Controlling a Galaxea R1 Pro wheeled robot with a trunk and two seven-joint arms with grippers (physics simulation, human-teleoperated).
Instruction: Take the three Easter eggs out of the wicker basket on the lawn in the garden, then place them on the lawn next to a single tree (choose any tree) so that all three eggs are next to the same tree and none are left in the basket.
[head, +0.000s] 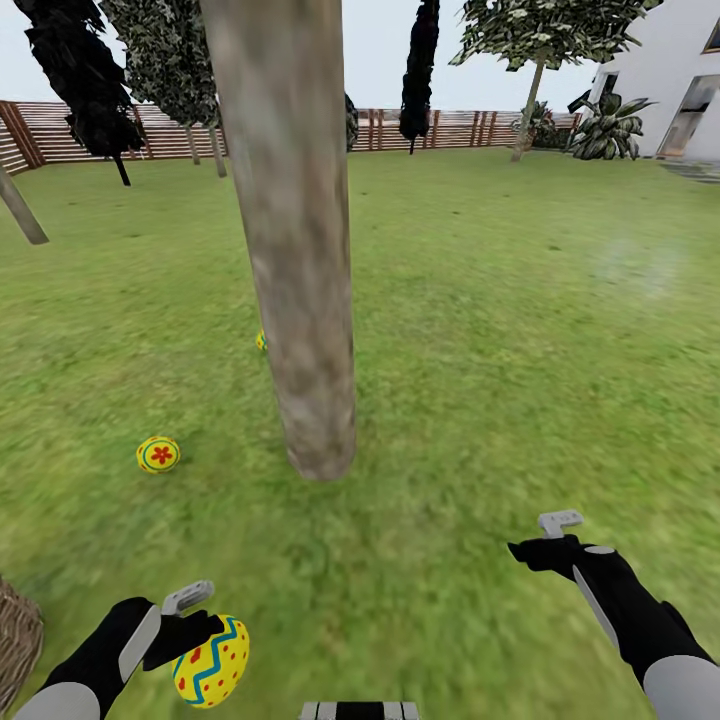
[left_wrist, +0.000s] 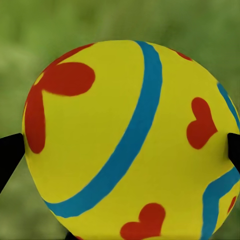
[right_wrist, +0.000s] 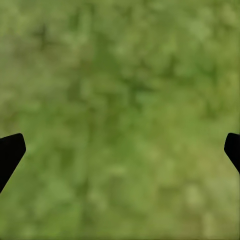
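Note:
The tree (head: 300, 300), a thick grey-brown trunk, rises from the lawn (head: 520, 330) in the middle of the head view. One Easter egg (head: 158, 454) lies on the grass left of the trunk's base. A second egg (head: 261, 341) peeks out from behind the trunk's left side. My left gripper (head: 203, 640) is shut on the third egg (head: 212, 662), low and near me; in the left wrist view that egg (left_wrist: 125, 145) sits between the black fingertips (left_wrist: 9, 155). A sliver of the wicker basket (head: 15, 640) shows at the lower left edge. My right gripper (head: 550, 537) is open over bare grass (right_wrist: 120, 100).
A brown slatted fence (head: 80, 130) runs along the back, with dark narrow trees (head: 75, 70) and a thin-trunked leafy tree (head: 530, 90) before it. The white house (head: 670, 80) stands at the far right. Open grass stretches right of the trunk.

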